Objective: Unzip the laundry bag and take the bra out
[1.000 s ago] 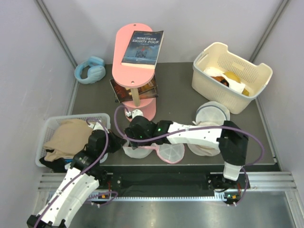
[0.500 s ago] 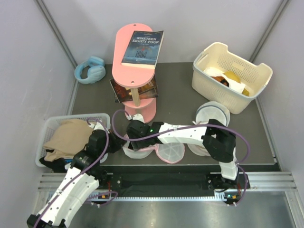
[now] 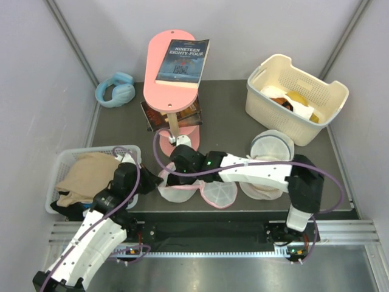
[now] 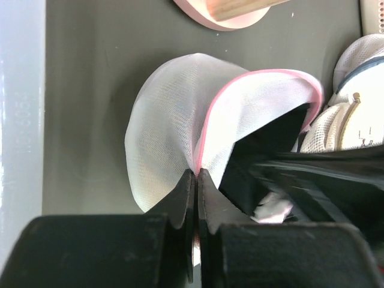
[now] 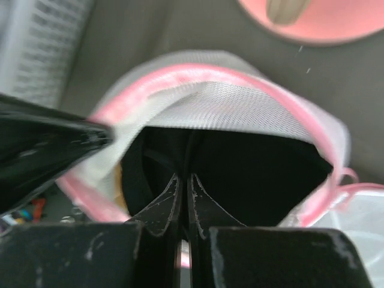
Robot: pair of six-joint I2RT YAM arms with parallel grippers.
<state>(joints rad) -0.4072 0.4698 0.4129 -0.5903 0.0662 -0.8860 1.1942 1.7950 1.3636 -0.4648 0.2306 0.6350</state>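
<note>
The left gripper [image 4: 196, 174] was clamped tight on the pink rim of the laundry bag [image 4: 165, 120], which was held open at the table's [image 3: 231, 118] near edge. The right gripper [image 5: 185, 178] was pushed inside, fingers closed; anything pinched couldn't be made out.

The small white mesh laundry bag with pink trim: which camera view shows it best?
The left wrist view. The laundry bag fills it, sharp, its pink edge pinched by the left end effector. The right wrist view shows only its blurred open mouth; the top external view shows it small and partly hidden under both arms.
</note>
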